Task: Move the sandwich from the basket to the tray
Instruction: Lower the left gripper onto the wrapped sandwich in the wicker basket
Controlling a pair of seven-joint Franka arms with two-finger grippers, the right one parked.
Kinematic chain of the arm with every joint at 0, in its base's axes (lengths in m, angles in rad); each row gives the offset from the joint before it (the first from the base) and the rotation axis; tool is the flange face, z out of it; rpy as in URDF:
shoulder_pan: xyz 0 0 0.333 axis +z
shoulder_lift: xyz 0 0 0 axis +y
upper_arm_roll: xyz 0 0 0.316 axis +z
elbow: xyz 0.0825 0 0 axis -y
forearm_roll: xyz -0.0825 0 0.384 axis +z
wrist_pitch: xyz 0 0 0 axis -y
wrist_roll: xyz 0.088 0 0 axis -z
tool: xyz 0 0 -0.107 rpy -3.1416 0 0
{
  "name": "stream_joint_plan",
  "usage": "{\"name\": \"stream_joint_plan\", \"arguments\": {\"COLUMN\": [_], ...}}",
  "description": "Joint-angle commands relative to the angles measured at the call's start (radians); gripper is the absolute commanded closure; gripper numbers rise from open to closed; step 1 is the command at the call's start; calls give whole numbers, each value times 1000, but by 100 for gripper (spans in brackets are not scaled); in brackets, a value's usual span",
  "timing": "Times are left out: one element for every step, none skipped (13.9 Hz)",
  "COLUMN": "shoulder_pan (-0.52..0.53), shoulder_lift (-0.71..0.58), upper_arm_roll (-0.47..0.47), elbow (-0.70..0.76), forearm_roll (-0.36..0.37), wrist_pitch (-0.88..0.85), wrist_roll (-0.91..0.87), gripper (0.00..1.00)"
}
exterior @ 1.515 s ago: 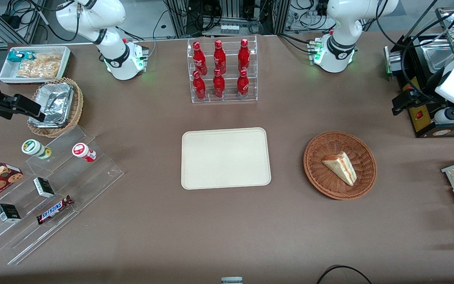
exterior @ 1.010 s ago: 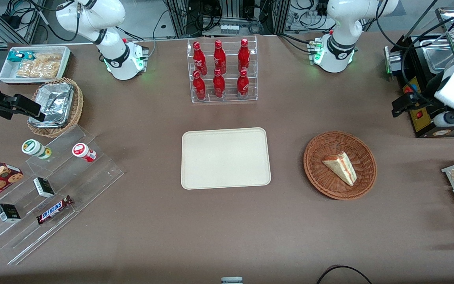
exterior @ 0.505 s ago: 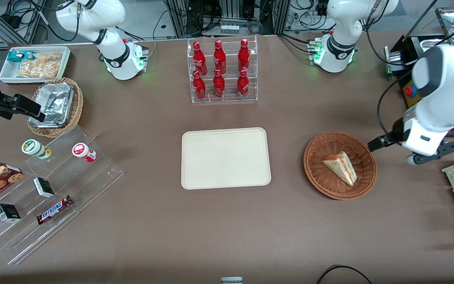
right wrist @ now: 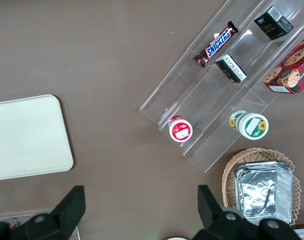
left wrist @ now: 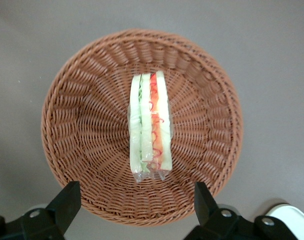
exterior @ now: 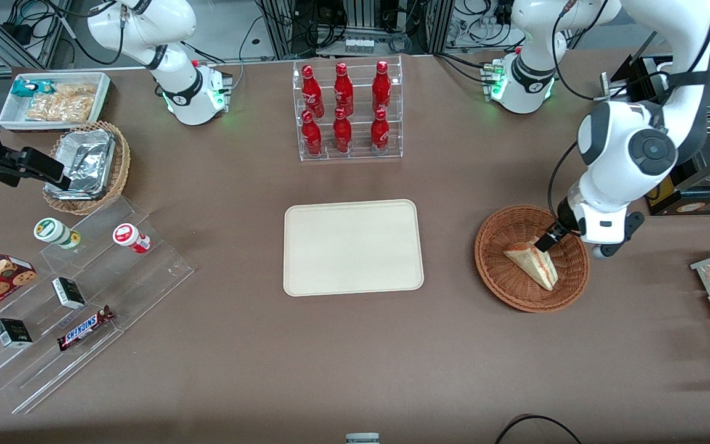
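Sandwich [exterior: 532, 261] in basket [exterior: 497, 271]; pincer [left wrist: 137, 205] above.

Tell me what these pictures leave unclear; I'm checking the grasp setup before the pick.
- Front view: the gripper hangs over the basket, its fingertips mostly covered by the arm.
- Both views: the underside of the sandwich lies against the weave.
- Wrist view: the tray is outside the picture.

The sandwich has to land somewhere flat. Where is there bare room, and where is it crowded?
The tray is bare throughout. Open table lies between it and the basket, where the open gripper hovers above the sandwich. The acrylic steps are crowded.
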Motion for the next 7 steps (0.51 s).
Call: {"name": "stream_joint_plan", "arguments": {"shoulder_pan": [3, 3, 5, 5, 5, 8, 9], "shoulder_lift": [65, 85, 103, 130, 160, 189, 207], "upper_arm_roll": [-14, -14, -12, -12, -12, -10, -9], "elbow": [-10, -11, -11, -10, -8, -8, -5], "forearm_roll": [-2, -2, -1, -1, -1, 1, 1], "wrist_pitch": [63, 84, 106, 133, 175, 212, 229], "wrist_roll": [-26, -26, -26, -25, -22, -17, -15], "gripper": [0, 0, 0, 0, 0, 0, 8]}}
